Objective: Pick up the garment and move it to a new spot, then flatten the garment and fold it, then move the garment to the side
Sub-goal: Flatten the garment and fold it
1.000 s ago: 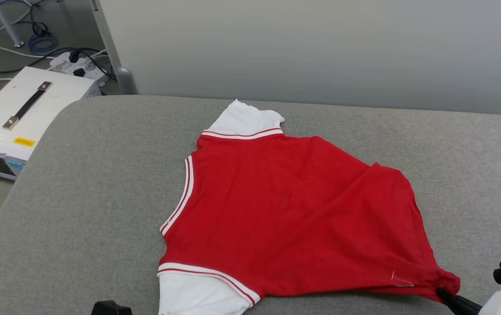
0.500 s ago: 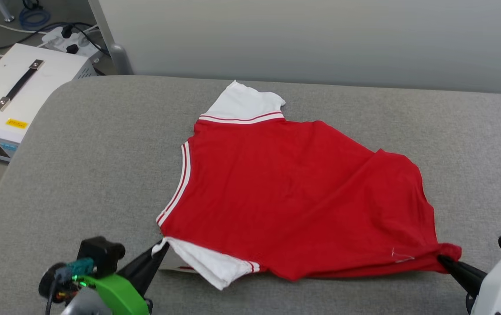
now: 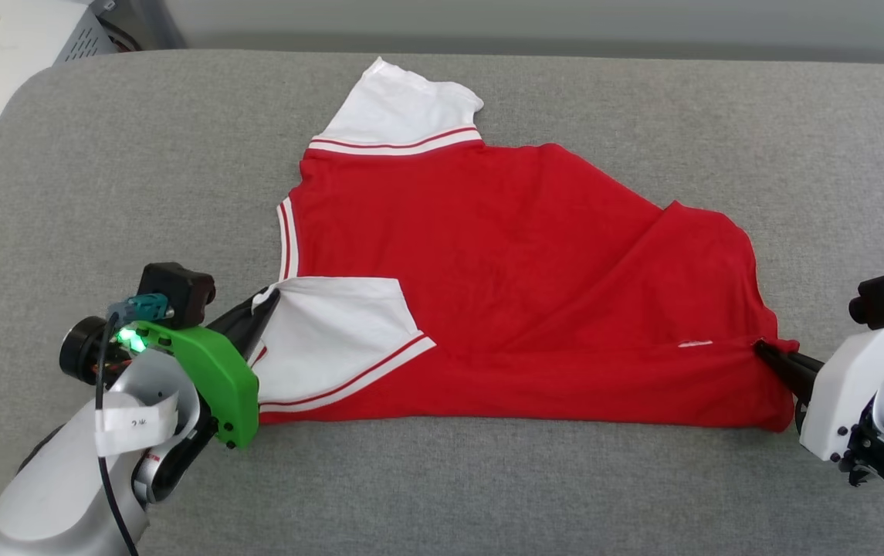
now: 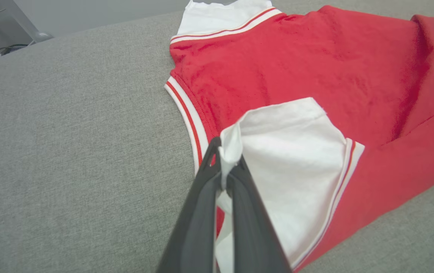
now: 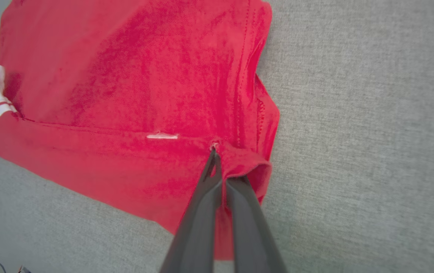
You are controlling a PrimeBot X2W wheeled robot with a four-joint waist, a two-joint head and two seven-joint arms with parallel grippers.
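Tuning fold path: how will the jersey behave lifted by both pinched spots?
Likely floppy: the garment folds over at the left gripper. Would probably sag between grips; its hem bunches at the right gripper. Looks thin, probably light.

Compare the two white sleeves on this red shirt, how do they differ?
The near sleeve is folded onto the red body; the far sleeve lies flat on the grey cushion. The left gripper pinches the near sleeve; the far sleeve is untouched. Both are white with red-striped trim.

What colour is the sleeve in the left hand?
The sleeve is white with red-striped trim, clearest in the left wrist view.
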